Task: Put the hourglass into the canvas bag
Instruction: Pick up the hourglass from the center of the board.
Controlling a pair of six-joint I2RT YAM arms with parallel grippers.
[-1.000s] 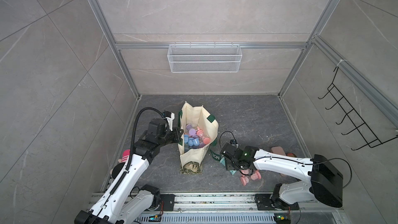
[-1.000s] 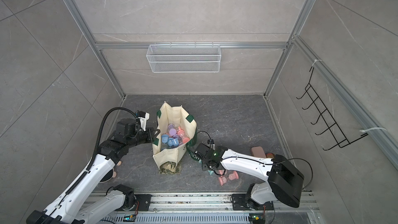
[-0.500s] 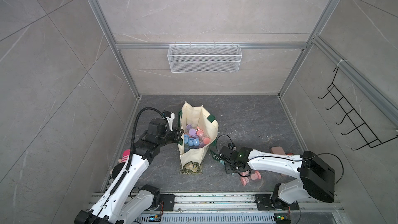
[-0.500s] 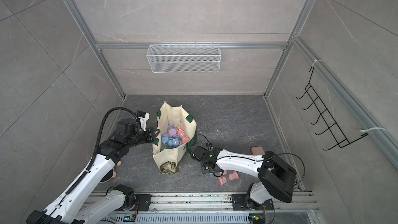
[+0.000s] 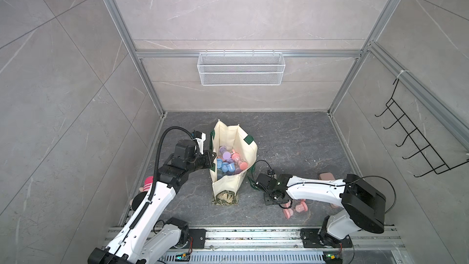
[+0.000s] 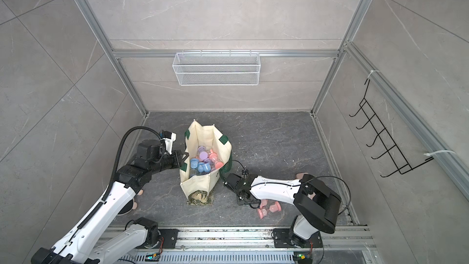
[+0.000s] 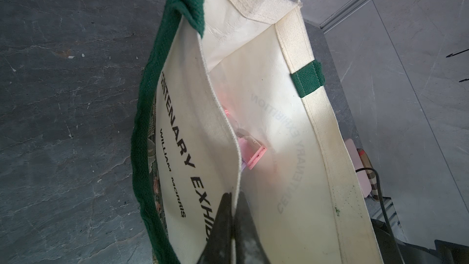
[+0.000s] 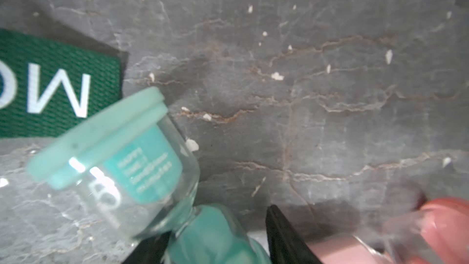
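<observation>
The cream canvas bag [image 5: 250, 153] [image 6: 223, 153] stands open mid-floor with several coloured hourglasses [image 5: 228, 161] inside. My left gripper [image 5: 212, 160] [image 7: 234, 199] is shut on the bag's [image 7: 291, 148] left rim, holding it open. In the right wrist view a teal hourglass [image 8: 152, 161] lies tilted on the floor beside the bag's green tag [image 8: 50, 85]. My right gripper [image 8: 218, 222] [image 5: 275, 200] straddles its lower bulb. One finger touches the glass and a gap shows at the other. Two pink hourglasses [image 5: 300, 208] [image 6: 275, 206] lie just right of it.
A flat pink case [image 5: 326, 176] lies behind the right arm. A pink striped object [image 5: 147, 184] sits by the left wall, and a patterned cloth [image 5: 224, 196] at the bag's front. A wire basket [image 5: 241, 68] hangs on the back wall, a hook rack [image 5: 416, 143] on the right wall.
The right arm has reached further left toward the bag, and its jaws have narrowed around the teal hourglass. The left arm and bag have not moved.
</observation>
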